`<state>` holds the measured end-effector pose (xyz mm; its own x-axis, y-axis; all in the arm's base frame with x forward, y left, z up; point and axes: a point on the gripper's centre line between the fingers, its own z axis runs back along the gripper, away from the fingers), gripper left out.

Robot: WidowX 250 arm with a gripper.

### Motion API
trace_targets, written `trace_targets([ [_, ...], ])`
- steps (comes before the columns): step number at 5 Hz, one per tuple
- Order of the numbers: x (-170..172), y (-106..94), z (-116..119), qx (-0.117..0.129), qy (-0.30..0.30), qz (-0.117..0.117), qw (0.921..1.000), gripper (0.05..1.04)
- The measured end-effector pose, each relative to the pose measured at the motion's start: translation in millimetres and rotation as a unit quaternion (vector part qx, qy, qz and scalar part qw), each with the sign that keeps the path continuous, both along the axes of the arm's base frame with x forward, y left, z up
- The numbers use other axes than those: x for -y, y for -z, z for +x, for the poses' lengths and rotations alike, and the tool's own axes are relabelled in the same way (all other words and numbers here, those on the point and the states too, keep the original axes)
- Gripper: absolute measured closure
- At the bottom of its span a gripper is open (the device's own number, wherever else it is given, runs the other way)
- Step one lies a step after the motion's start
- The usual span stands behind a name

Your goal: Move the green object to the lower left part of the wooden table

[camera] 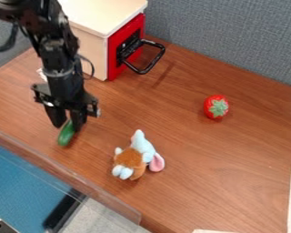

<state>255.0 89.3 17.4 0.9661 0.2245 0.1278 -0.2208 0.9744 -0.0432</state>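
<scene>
Black arm (58,58) comes in at the upper left. Upper part sits against the view's top edge; from there the arm slants down and a little right, forearm steep, wrist (62,86) low. Thin cable (89,68) bows out on the right side, just above the gripper. Black gripper (68,125) hangs low in the left part of the view, pointing down. Two dark fingers (78,119) closed on the green object (65,136), small gap between them higher up, tips near table height.

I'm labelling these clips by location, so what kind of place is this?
Probably a robot lab: a robot arm's gripper over a wooden table, with grey fabric partitions behind.
</scene>
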Motion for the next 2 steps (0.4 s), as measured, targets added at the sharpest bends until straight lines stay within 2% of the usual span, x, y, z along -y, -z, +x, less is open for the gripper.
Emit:
trace_targets([
  [1,8.3,-33.5,-1.5,0.011,-0.006,0.031,0.9995,0.134],
  [2,17.7,-56.5,-4.9,0.011,0.0,0.053,0.9985,0.079],
])
